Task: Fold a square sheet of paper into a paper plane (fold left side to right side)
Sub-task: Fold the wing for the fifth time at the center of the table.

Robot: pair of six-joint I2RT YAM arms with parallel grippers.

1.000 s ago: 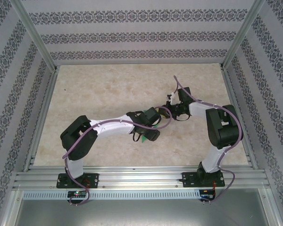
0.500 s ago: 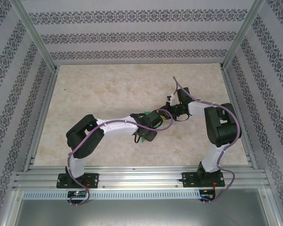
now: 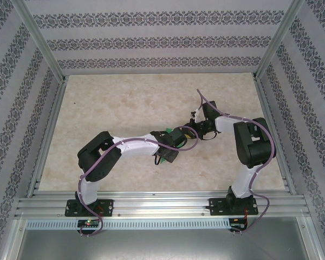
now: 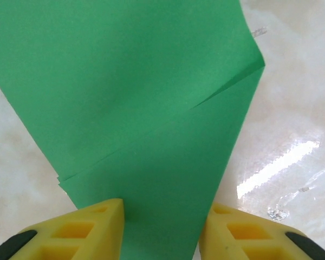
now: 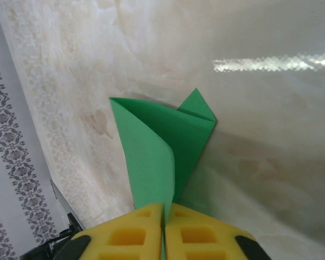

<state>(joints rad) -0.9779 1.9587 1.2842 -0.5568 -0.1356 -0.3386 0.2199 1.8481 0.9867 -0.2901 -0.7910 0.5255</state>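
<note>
Two claws meet at the part-folded green sheet (image 4: 146, 108) on the bench (image 4: 298, 97). Left claw (image 4: 161, 238) stands apart, astride its narrow end; right claw (image 5: 163, 230) is clamped on a raised flap. I judge a fold is under way; next, the edges must align before pressing the crease.

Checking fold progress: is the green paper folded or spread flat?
Folded: the green paper shows overlapping layers and diagonal creases; the right gripper pinches a doubled flap.

Matt green paper (image 4: 151, 108), glossy tabletop (image 4: 298, 97)
</note>
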